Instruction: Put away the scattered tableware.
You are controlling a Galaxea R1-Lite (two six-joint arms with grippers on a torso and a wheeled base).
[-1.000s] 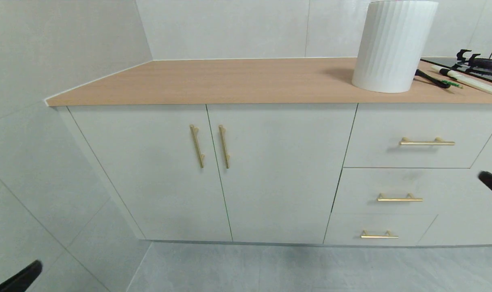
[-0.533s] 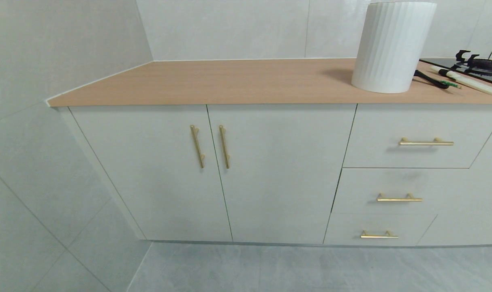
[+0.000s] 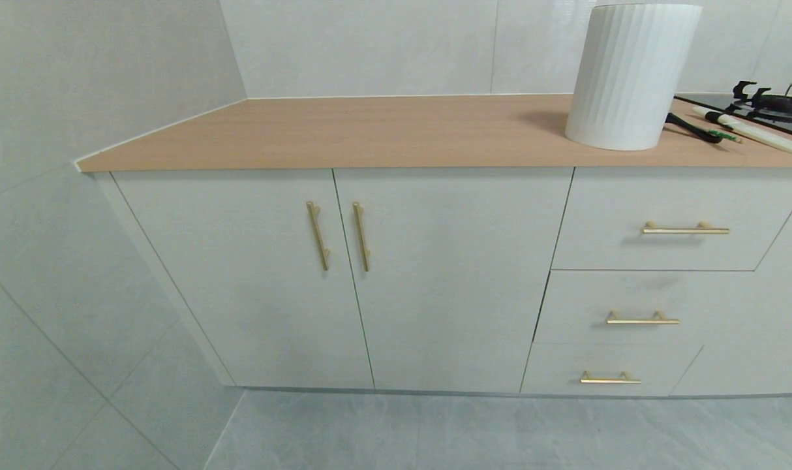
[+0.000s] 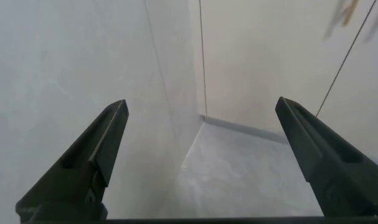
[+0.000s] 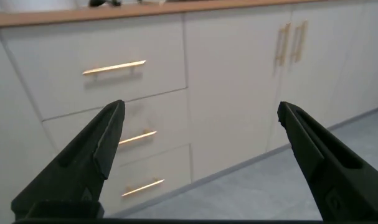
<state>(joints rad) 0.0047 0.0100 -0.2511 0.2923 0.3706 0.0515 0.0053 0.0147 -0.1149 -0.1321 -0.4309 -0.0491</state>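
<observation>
Up on the bench (image 3: 370, 130), the utensils (image 3: 751, 131) lie far right beside the white canister (image 3: 631, 75), well above both claws. Left claw (image 4: 201, 109) hangs released by the floor (image 4: 238, 168); right claw (image 5: 201, 109), also released, faces the drawers (image 5: 114, 87).

countertop (image 3: 370, 130): is showing a warm light-brown wood grain
canister (image 3: 631, 78): is showing white with fine vertical ribs, at one o'clock
cupboard doors (image 3: 239, 274): are showing plain off-white
drawers (image 3: 663, 196): are showing the same off-white, at three o'clock
handles (image 3: 317, 235): are gleaming brushed gold on doors and drawers
black utensil (image 3: 693, 127): is showing a green tip, at two o'clock
cream utensil (image 3: 755, 130): is showing a black band near one end
stove grate (image 3: 774, 101): is showing black
wall tiles (image 3: 370, 46): are showing pale grey, faintly mottled
floor (image 3: 500, 431): is showing mid grey, softly clouded
left gripper (image 4: 201, 106): is showing matte black
right gripper (image 5: 201, 107): is showing matte black
</observation>
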